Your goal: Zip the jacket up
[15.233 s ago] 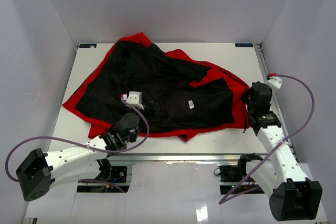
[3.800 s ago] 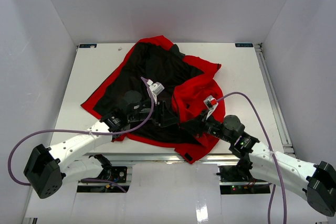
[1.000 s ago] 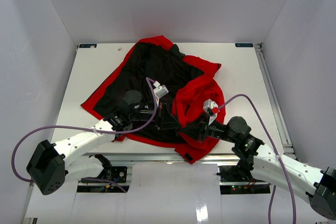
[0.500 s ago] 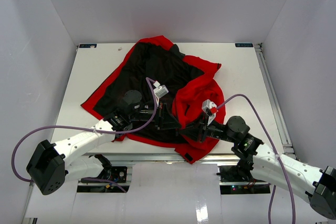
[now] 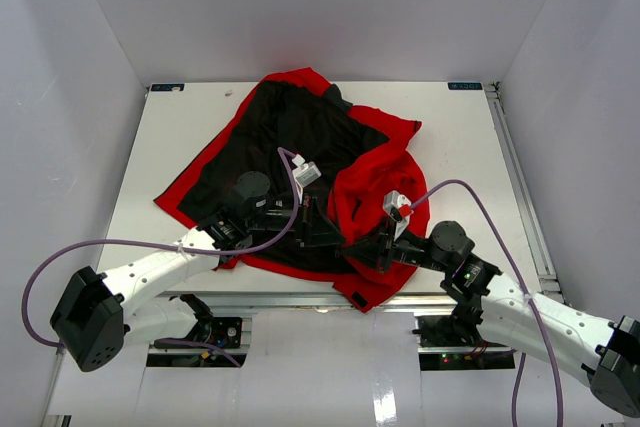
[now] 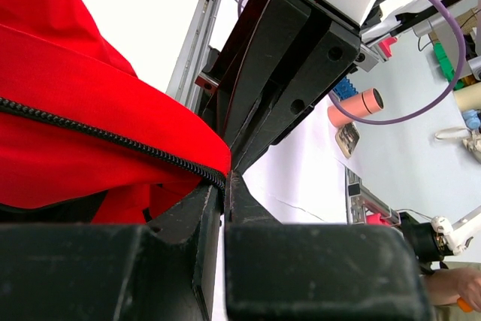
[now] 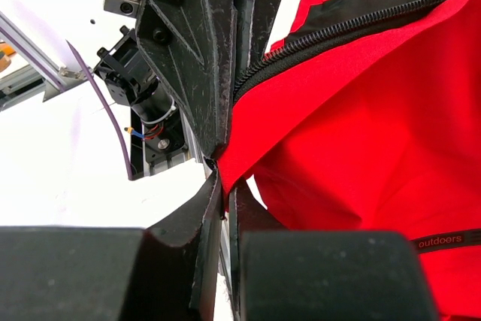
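Gripping two front edges is all that looks done: the large bright red fabric jacket [image 5: 385, 162] with black lining lies rumpled and open on the middle of the white counter [image 5: 460, 137], its dark zipper teeth [image 6: 113, 137] unjoined. The left end effector [image 6: 224, 186] is pinched shut on one toothed edge and the right end effector [image 7: 220, 174] on another, at the lower centre of the top view. Mating the halves and running the slider remain. No container shows.
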